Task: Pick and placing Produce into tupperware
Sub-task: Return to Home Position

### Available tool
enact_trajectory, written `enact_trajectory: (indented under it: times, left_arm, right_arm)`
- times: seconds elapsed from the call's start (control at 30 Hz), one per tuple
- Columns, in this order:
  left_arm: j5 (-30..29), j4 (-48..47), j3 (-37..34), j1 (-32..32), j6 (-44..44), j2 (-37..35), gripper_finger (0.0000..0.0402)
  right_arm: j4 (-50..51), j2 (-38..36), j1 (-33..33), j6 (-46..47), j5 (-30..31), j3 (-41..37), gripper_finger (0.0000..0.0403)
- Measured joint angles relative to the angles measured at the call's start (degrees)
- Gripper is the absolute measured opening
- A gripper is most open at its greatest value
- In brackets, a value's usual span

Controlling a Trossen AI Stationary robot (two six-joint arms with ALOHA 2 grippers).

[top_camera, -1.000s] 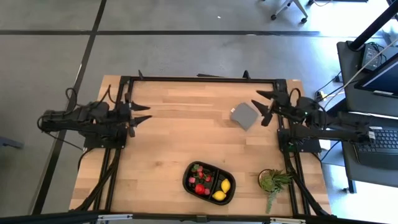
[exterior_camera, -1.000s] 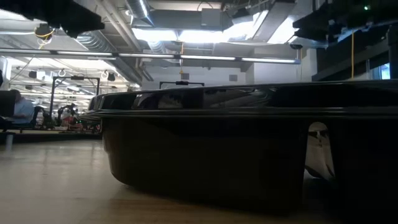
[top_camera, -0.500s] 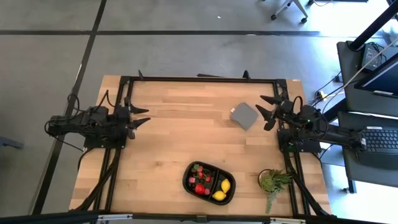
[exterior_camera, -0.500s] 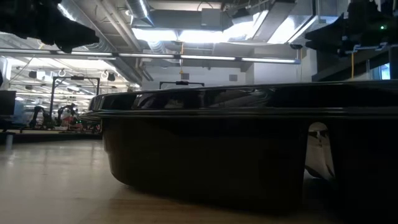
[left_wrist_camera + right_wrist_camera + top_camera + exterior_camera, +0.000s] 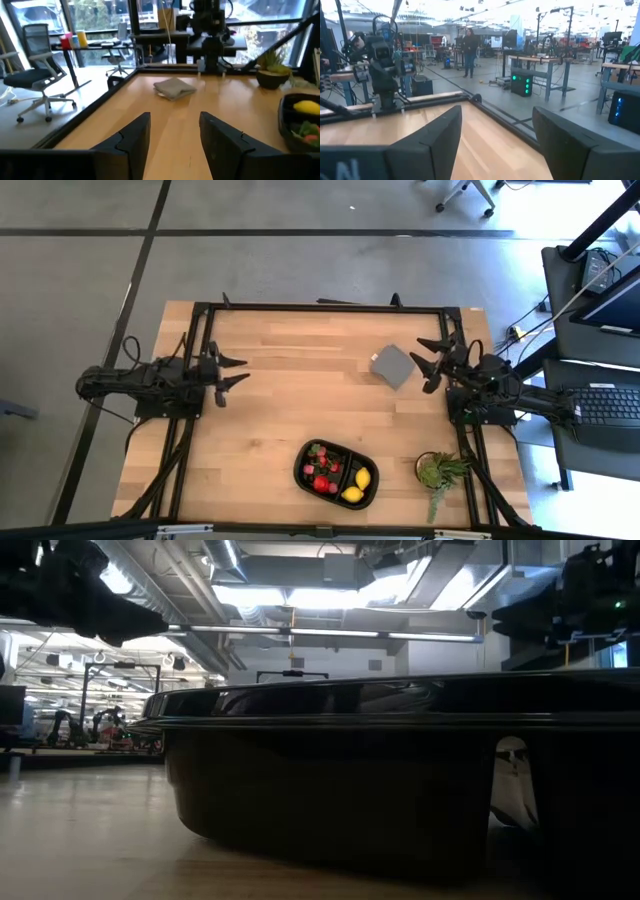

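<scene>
Tupperware (image 5: 298,471) near tabletop (image 5: 290,410) edge in high view, beside potted plant (image 5: 437,470), produce (image 5: 321,483) inside. Left tool (image 5: 238,370) and right tool (image 5: 423,365) spread, at opposite sides. Low view: tupperware wall close up. Wrist views: each tool's fingers parted.

We list one black shallow tray (image 5: 345,452) with compartments, flat on the worktop (image 5: 280,410) near its edge. Inside are two yellow lemons (image 5: 363,478) at one end and red strawberries (image 5: 321,483) at the other.
</scene>
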State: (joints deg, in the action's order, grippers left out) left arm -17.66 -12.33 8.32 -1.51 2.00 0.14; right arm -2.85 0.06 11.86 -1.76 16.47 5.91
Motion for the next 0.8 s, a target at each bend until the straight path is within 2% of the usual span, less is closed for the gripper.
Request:
enact_trajectory:
  times: [0.37,0.47,0.8]
  left_arm:
    - [-1.6,5.4,-4.7,0.0,-0.2,0.0,0.0167]
    - [-1.6,5.7,-4.7,0.0,-0.3,0.0,0.0163]
    - [-1.6,5.6,-4.7,0.0,2.0,0.0,0.0152]
  right_arm:
    - [-1.2,0.0,0.0,3.2,0.0,-2.8,0.0243]
    - [-5.0,0.0,0.0,3.2,0.0,-5.3,0.0243]
    - [-5.0,0.1,0.0,3.3,0.0,-5.5,0.0243]
